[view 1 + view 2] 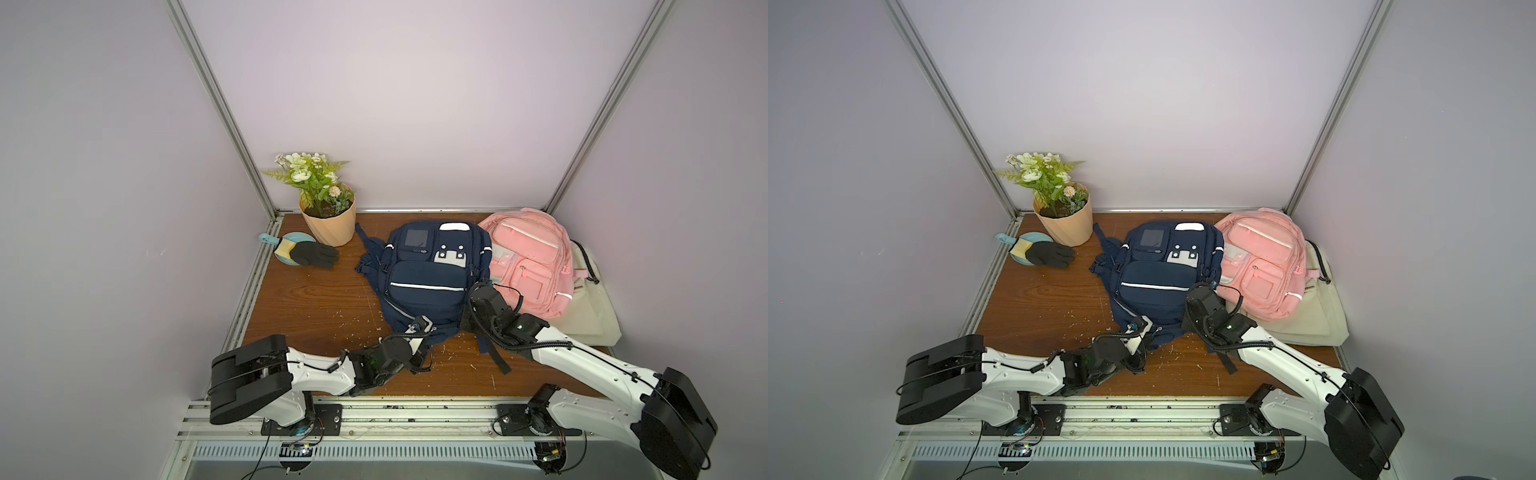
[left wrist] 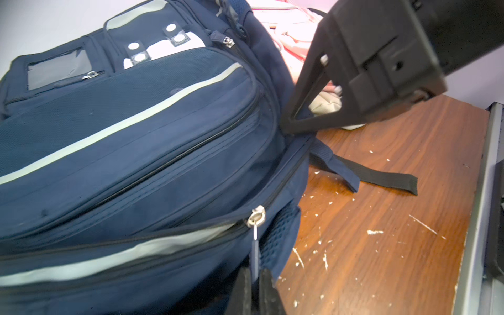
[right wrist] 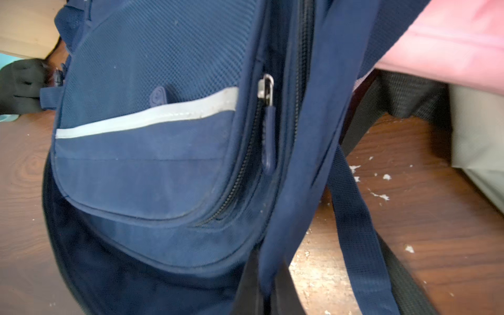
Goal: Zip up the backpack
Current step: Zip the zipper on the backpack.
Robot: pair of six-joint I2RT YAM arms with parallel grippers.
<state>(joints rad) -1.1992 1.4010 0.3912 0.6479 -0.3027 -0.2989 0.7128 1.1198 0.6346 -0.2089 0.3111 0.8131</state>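
Observation:
A navy backpack lies face up on the wooden table. My left gripper is at its near edge, shut on the blue pull tab that hangs from the silver zipper slider. On one side of the slider the zip track gapes beside a grey stripe. On the other side it runs closed towards my right gripper. My right gripper is at the bag's near right side, shut on a fold of navy backpack fabric. A front-pocket zipper slider hangs just above it.
A pink backpack leans on a cream bag at the right. A potted plant and a black glove on a blue dish are at the back left. A loose black strap trails on the table.

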